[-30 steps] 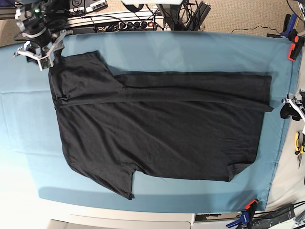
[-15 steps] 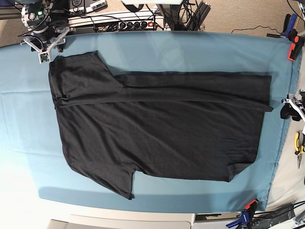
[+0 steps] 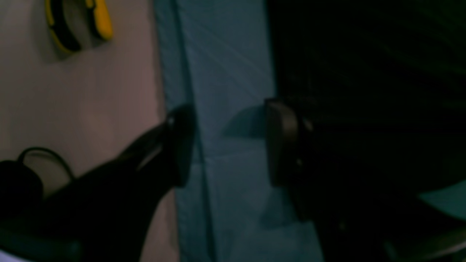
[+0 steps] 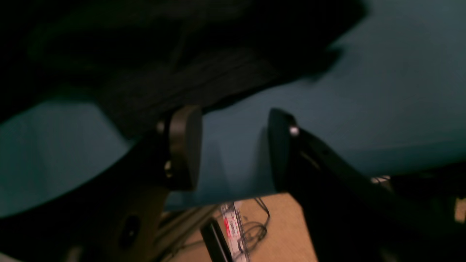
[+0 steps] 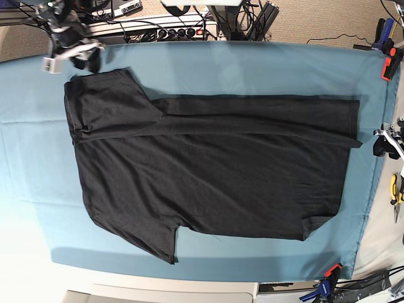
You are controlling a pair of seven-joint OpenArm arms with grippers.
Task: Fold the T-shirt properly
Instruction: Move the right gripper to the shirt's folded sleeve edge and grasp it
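Teal cloth (image 5: 252,66) covered the table across nearly the whole base view, pinned at the right edge by an orange clamp (image 5: 388,63) in the upper right corner and another clamp (image 5: 329,273) near the bottom right. Beyond its top edge ran a clutter of cables and a power strip (image 5: 177,30) in the upper middle of the frame.

On the cloth lay the T-shirt (image 5: 214,183), black and plain on its visible side, spread flat through the centre of the base view. Its upper long edge was folded over onto the body, making a band that ran from the upper left to the right edge. One sleeve (image 5: 104,95) lay flat at the upper left; the other sleeve (image 5: 161,237) pointed to the lower left.

The right gripper (image 5: 69,53) sat in the upper left corner of the base view, just above the shirt's corner and not touching it. In its wrist view the right gripper (image 4: 235,149) had its jaws released and wide apart, with only cloth between them and the dark shirt (image 4: 164,65) filling the upper left.

The left gripper (image 5: 386,142) sat at the right edge of the base view, just beside the shirt's hem. In its wrist view the left gripper (image 3: 227,143) was likewise released, jaws spread over bare cloth, with the shirt (image 3: 364,72) filling the right side. A yellow-handled tool (image 3: 78,22) lay in the upper left of that frame.
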